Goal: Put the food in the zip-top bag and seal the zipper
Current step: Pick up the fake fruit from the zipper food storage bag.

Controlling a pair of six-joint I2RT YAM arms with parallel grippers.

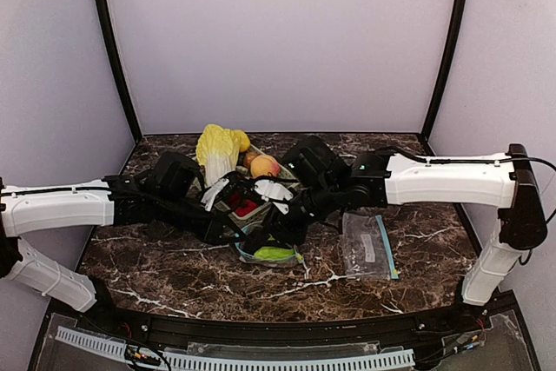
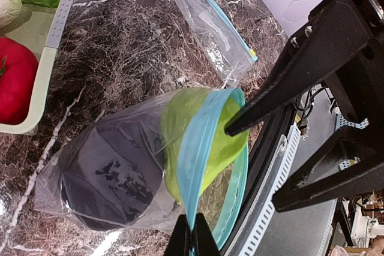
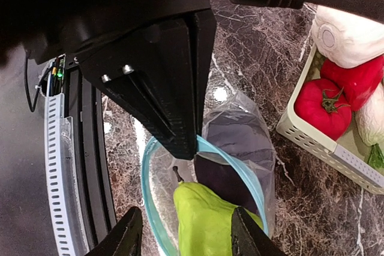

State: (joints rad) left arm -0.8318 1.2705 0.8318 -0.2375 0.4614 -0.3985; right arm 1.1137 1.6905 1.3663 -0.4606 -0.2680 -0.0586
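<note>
A clear zip-top bag (image 2: 90, 166) with a blue zipper rim lies on the marble table in front of the basket. My left gripper (image 2: 192, 241) is shut on that blue rim and holds the mouth open. A dark purple eggplant (image 3: 237, 148) lies deep inside the bag. A lime-green fruit (image 3: 204, 226) sits in the bag's mouth, between the fingers of my right gripper (image 3: 187, 238). These stand open around it, the left finger clear of its side. The orange-yellow peach (image 1: 264, 165) rests in the basket.
A pale green basket (image 3: 324, 148) beside the bag holds a red tomato, a red pepper and a pale cabbage (image 3: 354, 34). A second, flat zip-top bag (image 1: 369, 245) lies to the right. The table's black front edge and white slotted rail (image 3: 57, 166) run close by.
</note>
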